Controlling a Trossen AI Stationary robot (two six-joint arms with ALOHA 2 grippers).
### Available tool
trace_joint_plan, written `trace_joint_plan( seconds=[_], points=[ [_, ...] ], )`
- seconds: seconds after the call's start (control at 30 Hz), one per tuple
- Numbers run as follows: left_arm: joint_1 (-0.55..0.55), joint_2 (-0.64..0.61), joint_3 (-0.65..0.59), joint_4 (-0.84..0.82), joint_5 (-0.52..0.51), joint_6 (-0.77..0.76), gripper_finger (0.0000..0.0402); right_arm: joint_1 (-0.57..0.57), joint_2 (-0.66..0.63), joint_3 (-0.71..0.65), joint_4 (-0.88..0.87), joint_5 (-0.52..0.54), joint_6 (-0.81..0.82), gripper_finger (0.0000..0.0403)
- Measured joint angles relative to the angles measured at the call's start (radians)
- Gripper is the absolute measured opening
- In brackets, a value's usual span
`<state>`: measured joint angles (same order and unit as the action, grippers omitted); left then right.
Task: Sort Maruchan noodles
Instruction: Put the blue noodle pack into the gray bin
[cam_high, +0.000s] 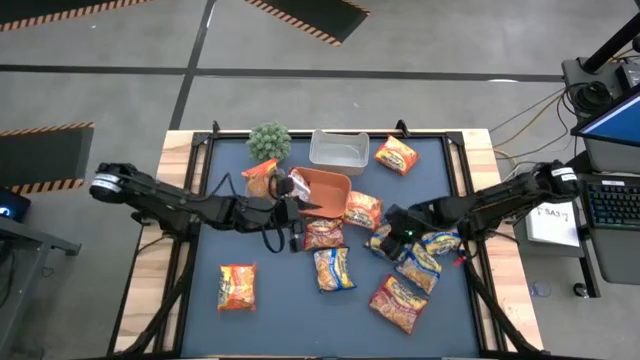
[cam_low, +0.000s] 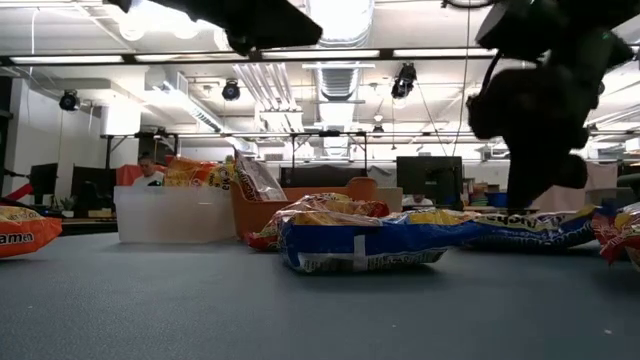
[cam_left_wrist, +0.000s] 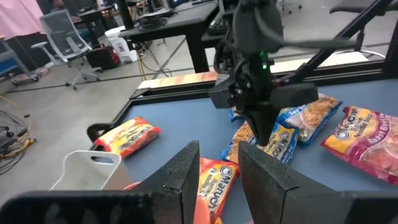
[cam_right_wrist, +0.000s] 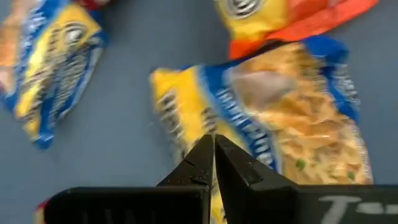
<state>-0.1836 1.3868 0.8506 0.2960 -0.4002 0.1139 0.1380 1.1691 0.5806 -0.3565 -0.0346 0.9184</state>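
Note:
Several Maruchan packets lie flat on the dark mat: orange ones (cam_high: 397, 154) (cam_high: 237, 286), blue-and-yellow ones (cam_high: 333, 268) (cam_high: 418, 265) and a red one (cam_high: 398, 303). My left gripper (cam_high: 300, 207) (cam_left_wrist: 217, 177) hovers open at the orange tray's (cam_high: 335, 181) near-left corner. An orange packet (cam_left_wrist: 214, 183) shows beyond its fingers. One packet (cam_low: 258, 180) stands tilted inside the tray. My right gripper (cam_high: 395, 232) (cam_right_wrist: 213, 149) points down, shut just over a blue-and-yellow packet (cam_right_wrist: 273, 124) to the right of the tray. My right gripper holds nothing between its two fingertips. The fingers (cam_left_wrist: 264, 127) come from above, pointing down.
A clear tub (cam_high: 338, 150) stands beyond the tray and a small green plant (cam_high: 269, 141) at the far left. More packets (cam_high: 440, 242) crowd the mat near the right gripper. Bare mat lies at the near left, around the lone orange packet.

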Motion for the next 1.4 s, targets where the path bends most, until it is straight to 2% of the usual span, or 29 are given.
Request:
trace_joint_plan(
  seconds=[0.2,0.37,0.5,0.6,0.8,1.03,1.2,1.4],
  points=[
    [-0.001,0.13,0.095,0.0,0.064,0.0,0.0094,0.052,-0.111,0.004,-0.046,0.007,0.02,0.0008],
    [-0.02,0.237,0.15,0.003,0.078,-0.02,0.0094,0.081,-0.213,0.004,-0.254,0.033,0.128,0.0009],
    [-0.039,0.323,0.2,0.001,0.078,-0.042,0.0094,0.112,-0.232,-0.001,-0.394,0.054,0.227,0.0009],
    [-0.052,0.384,0.244,0.003,0.078,-0.046,0.0094,0.153,-0.198,-0.012,-0.385,0.057,0.269,0.0009],
    [-0.058,0.492,0.334,0.003,0.078,-0.045,0.0094,0.191,-0.068,-0.014,-0.356,0.166,0.295,0.0009],
    [-0.061,0.593,0.42,-0.007,0.078,-0.047,0.0094,0.198,0.04,-0.014,-0.189,0.16,0.128,0.0009],
    [-0.061,0.635,0.452,-0.039,0.077,-0.048,0.0094,0.198,0.016,-0.005,-0.199,0.13,0.115,0.0009],
    [-0.058,0.655,0.46,-0.035,0.07,-0.048,0.0094,0.198,-0.1,0.016,-0.253,0.112,0.103,0.0009]
  ],
)
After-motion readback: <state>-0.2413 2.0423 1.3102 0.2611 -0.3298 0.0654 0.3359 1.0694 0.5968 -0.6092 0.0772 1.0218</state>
